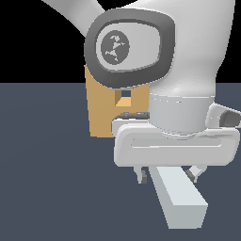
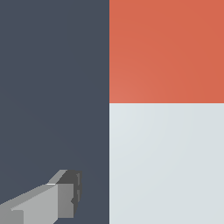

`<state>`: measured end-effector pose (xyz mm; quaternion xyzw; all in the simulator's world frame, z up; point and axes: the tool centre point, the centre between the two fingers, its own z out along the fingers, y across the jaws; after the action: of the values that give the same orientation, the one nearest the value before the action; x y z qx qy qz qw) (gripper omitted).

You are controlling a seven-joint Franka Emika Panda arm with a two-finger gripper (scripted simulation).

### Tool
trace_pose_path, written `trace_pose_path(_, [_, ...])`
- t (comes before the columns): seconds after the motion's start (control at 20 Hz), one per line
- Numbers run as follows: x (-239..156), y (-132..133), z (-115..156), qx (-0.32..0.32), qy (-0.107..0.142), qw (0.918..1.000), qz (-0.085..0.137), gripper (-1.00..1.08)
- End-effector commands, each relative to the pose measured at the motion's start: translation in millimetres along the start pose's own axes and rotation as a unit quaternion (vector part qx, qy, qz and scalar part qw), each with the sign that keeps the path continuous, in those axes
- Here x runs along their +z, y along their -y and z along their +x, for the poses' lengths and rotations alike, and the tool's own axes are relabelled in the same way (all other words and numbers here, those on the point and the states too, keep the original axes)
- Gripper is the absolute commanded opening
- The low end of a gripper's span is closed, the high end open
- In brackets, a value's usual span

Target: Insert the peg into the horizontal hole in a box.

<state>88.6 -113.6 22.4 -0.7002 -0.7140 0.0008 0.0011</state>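
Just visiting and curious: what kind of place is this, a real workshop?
Likely a computer simulation, not a real room: flat dark floor, black void behind, a plain tan box and a blocky peg.

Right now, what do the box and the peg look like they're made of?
The box looks like wood: flat tan, matte, though no grain shows. The peg looks like smooth painted plastic or metal, pale grey with a red-orange end. Both are simulator renders, so the material is a guess.
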Motion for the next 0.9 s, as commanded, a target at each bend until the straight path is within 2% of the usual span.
trace_pose_path(0.0, [0.0, -1.6, -0.3, 0.000, 0.000, 1.0000, -0.001, 1.00])
trace_pose_path(0.05, [-0.3, -1.8, -0.3, 0.000, 0.000, 1.0000, -0.001, 1.00])
trace_pose_path(0.1, [-0.3, -1.8, -0.3, 0.000, 0.000, 1.0000, -0.001, -1.00])
trace_pose_path(0.85, [-2.6, 0.9, 0.5, 0.001, 0.000, 1.0000, -0.001, -1.00])
